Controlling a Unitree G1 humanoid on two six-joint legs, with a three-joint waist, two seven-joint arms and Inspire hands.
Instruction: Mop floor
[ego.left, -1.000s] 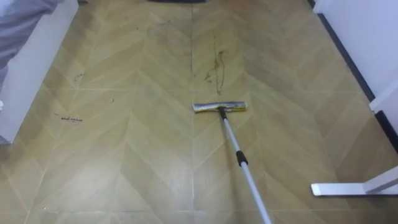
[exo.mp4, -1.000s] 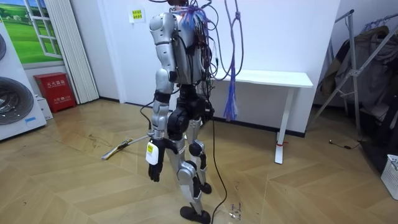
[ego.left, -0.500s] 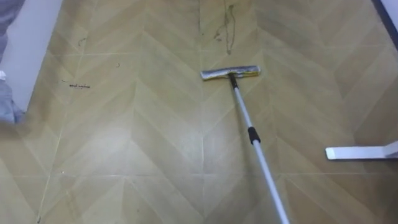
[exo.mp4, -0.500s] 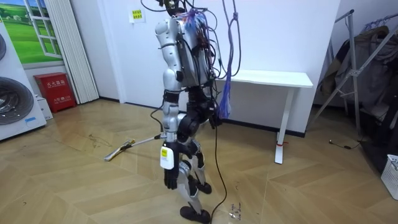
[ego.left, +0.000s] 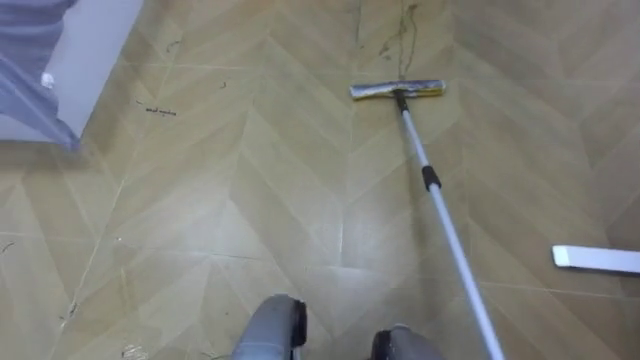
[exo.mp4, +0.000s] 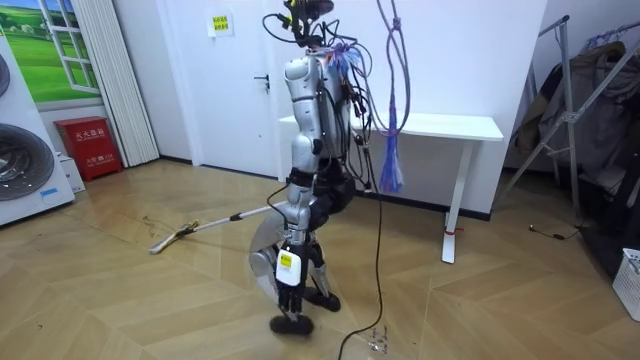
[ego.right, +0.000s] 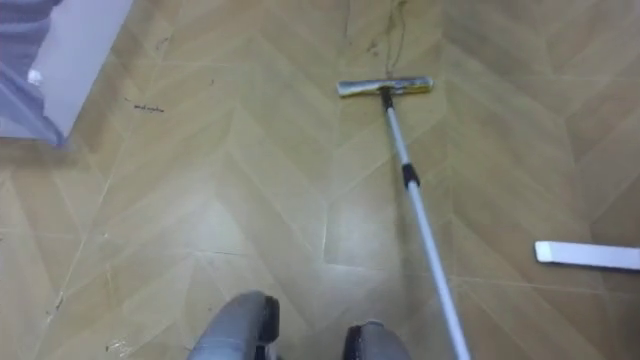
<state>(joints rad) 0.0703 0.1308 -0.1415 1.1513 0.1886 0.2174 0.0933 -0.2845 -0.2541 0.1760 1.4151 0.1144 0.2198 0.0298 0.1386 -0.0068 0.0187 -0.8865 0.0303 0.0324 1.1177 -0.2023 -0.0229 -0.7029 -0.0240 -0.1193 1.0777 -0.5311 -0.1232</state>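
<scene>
A mop lies out ahead of me on the wooden floor. Its flat head (ego.left: 397, 90) rests just short of dark smears (ego.left: 400, 35) on the boards. The silver pole (ego.left: 445, 230) runs back toward my right side and leaves the picture at the bottom. In the room view the mop head (exo.mp4: 158, 243) lies at the room view's left, and the pole (exo.mp4: 235, 216) rises to my hip. I stand upright on the open floor before a white table. My left hand (exo.mp4: 289, 288) hangs by my thigh, fingers relaxed, holding nothing.
A white unit with grey cloth (ego.left: 40, 60) stands at the far left, with a small dark mark (ego.left: 160, 110) near it. A white table foot (ego.left: 595, 260) lies on the floor at the right. The room view shows the table (exo.mp4: 440, 127), a clothes rack (exo.mp4: 585, 90) and a washing machine (exo.mp4: 25, 150).
I have turned. My head view has tipped down, so the whole floor picture shifted. The mop head slid a little farther out, toward the smears.
</scene>
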